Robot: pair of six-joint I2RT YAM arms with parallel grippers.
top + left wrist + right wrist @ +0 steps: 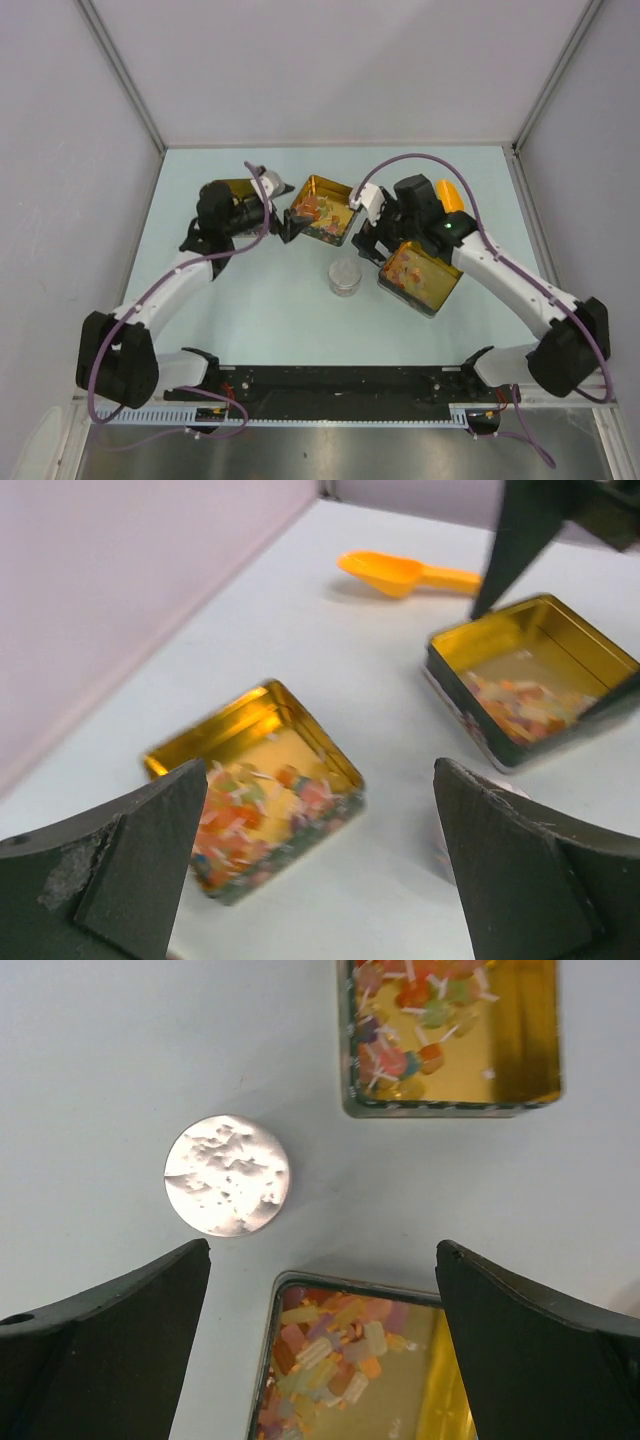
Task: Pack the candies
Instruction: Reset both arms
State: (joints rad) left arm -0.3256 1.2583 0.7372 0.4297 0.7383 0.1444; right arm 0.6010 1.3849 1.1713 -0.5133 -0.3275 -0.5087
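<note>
Round pot (228, 1174): crinkled, silvery, foil-like top. Tins either side of it (520, 1030) (272, 1340): glossy gold metal inside. Scoop (395, 572): smooth orange plastic. Table (100, 1060): matt, pale. Left gripper (320, 770) fingers (120, 870): matt black, scuffed.

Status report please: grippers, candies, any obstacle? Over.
Left gripper open, empty. Right gripper open, empty. Candies in both tins. Round pot between tins; scoop lies aside.

No readable text, labels, or numbers anywhere.
</note>
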